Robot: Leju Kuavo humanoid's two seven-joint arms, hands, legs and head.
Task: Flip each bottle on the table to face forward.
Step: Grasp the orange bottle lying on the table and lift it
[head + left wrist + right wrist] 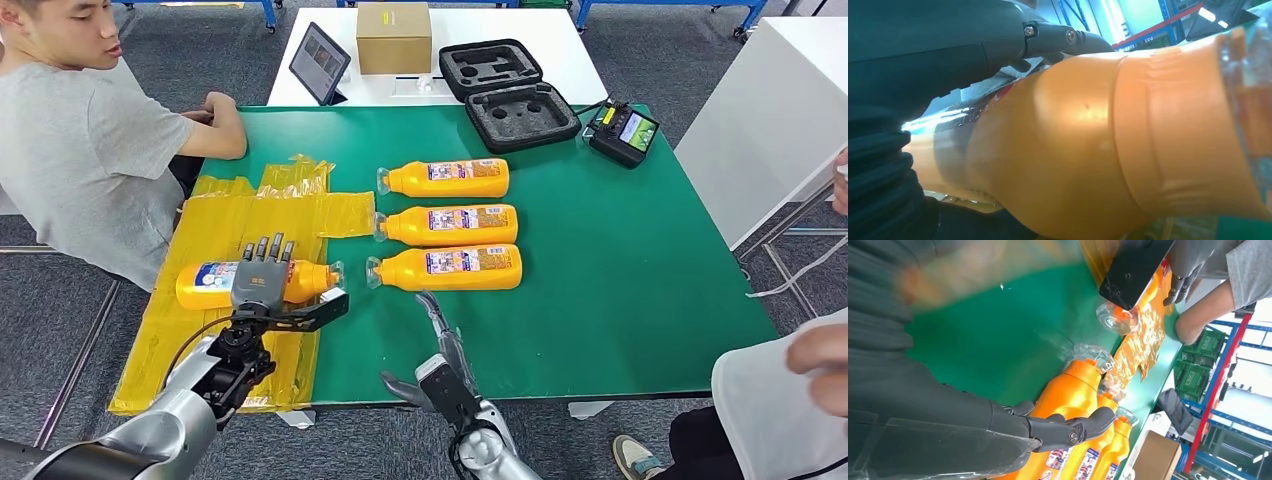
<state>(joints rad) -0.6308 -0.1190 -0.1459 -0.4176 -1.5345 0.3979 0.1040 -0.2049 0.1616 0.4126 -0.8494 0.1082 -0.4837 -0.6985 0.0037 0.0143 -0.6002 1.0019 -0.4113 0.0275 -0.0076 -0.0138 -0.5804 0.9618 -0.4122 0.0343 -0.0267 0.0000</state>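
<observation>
Green table (640, 260) is carrying three orange bottles (447, 225) in a row at centre, labels up, caps pointing left. We are holding the open left hand over the fourth bottle (200, 283), fingers straight across its body, on the yellow sheet (230, 215) at near left. Right hand (440, 345) is hovering at the near edge, fingers straight and apart, holding nothing. We are judging the turn needs a firm hold at mid-body, rolling until the label faces up, and lining the cap up with the row.
</observation>
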